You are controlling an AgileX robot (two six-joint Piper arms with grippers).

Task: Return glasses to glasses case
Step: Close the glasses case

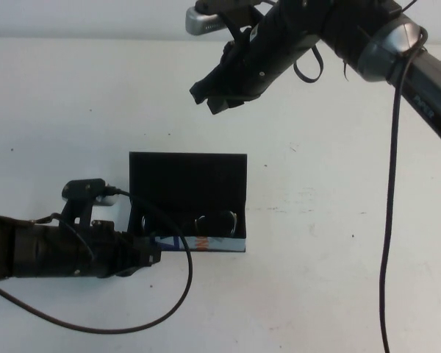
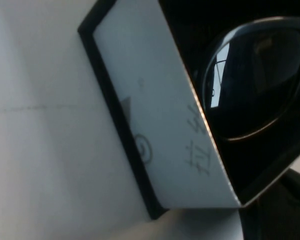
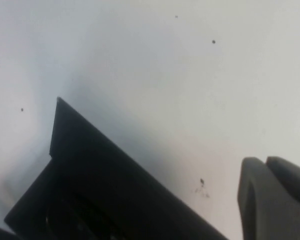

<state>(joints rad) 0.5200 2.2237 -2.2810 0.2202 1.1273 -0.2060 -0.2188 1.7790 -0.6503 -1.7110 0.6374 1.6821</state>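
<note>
I am looking down at a white table (image 1: 316, 243) where the open glasses case (image 1: 187, 187) is sitting directly on its surface, lid upright.

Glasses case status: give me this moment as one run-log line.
black rectangular glasses case: lid open | black thick-framed glasses: inside case | left gripper: at case's front left corner | right gripper: shut, raised behind case, empty

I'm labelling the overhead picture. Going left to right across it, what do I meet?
Left pincer at the case's front corner → glasses case holding the glasses → right pincer, shut, raised behind the case.
</note>
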